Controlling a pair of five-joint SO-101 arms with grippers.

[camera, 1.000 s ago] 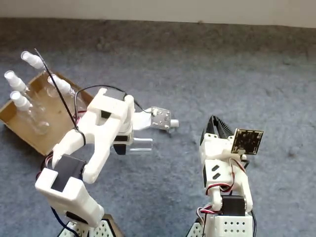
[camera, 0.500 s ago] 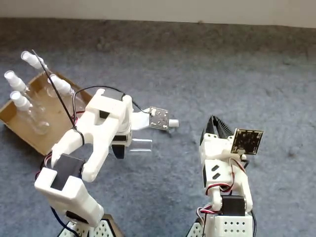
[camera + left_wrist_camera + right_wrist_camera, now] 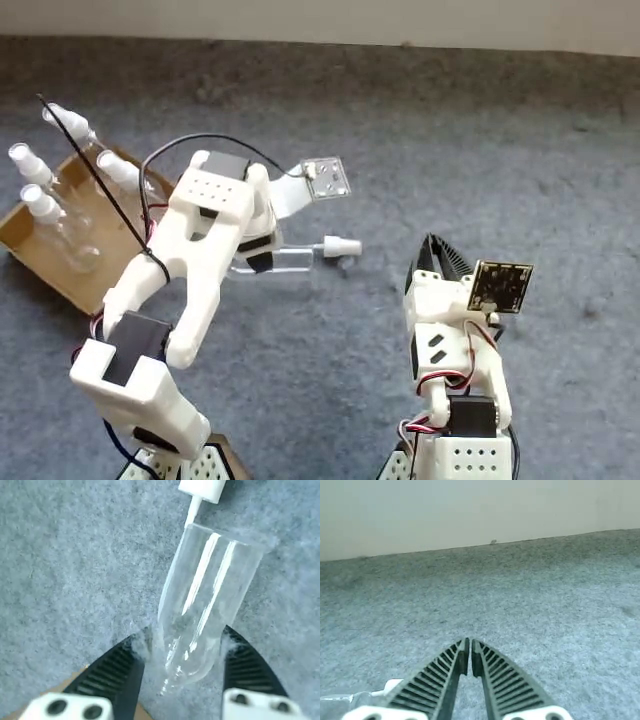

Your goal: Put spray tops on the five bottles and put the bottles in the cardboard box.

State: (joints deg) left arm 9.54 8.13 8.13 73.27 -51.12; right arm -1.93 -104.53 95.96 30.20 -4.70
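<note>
A clear bottle point(image 3: 290, 260) without a spray top point(image 3: 341, 245) lies level above the carpet, held at its neck end by my left gripper point(image 3: 252, 264). In the left wrist view the bottle point(image 3: 205, 595) sits between the two black jaws of the left gripper point(image 3: 182, 667), its base pointing away, with a loose white spray top point(image 3: 202, 487) beyond it. The cardboard box point(image 3: 30, 245) at the far left holds several upright bottles with spray tops point(image 3: 40, 203). My right gripper point(image 3: 433, 252) rests shut and empty to the right; its own view shows the right gripper point(image 3: 470, 661) over carpet, with the spray top point(image 3: 394, 685) off to one side.
Grey carpet covers the whole work area, with a pale wall point(image 3: 470, 510) along the far edge. A black cable point(image 3: 100, 180) from the left arm crosses over the box. Open carpet lies between the two arms and beyond them.
The left arm rolled its wrist and shifted the held bottle slightly toward the far side; the wrist camera board swung upward. The right arm stayed still.
</note>
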